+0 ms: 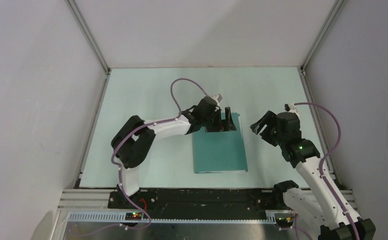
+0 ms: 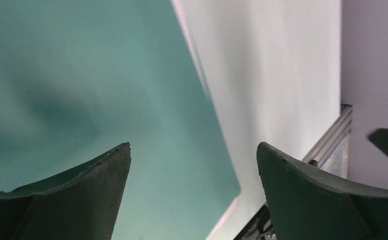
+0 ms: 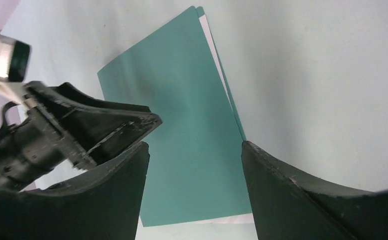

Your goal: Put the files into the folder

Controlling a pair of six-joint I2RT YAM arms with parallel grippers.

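The teal folder (image 1: 220, 152) lies closed and flat on the table. Only thin white edges of the files (image 3: 213, 46) peek out along its side and one end (image 3: 232, 218); the rest is hidden inside. My left gripper (image 1: 223, 125) hovers low over the folder's far end, open, with the teal cover (image 2: 81, 75), its edge and some of the table showing between its fingers (image 2: 193, 150). My right gripper (image 1: 262, 127) is just off the folder's right edge, raised, open and empty (image 3: 194, 145). The folder (image 3: 191, 125) fills the gap between its fingers, and the left gripper's fingers (image 3: 96, 125) show at the left of that view.
The pale green table mat (image 1: 146, 95) is fenced by aluminium rails on the left (image 1: 94, 120) and right (image 1: 314, 110), with white walls behind. The arm bases sit on the black plate (image 1: 202, 197) at the near edge.
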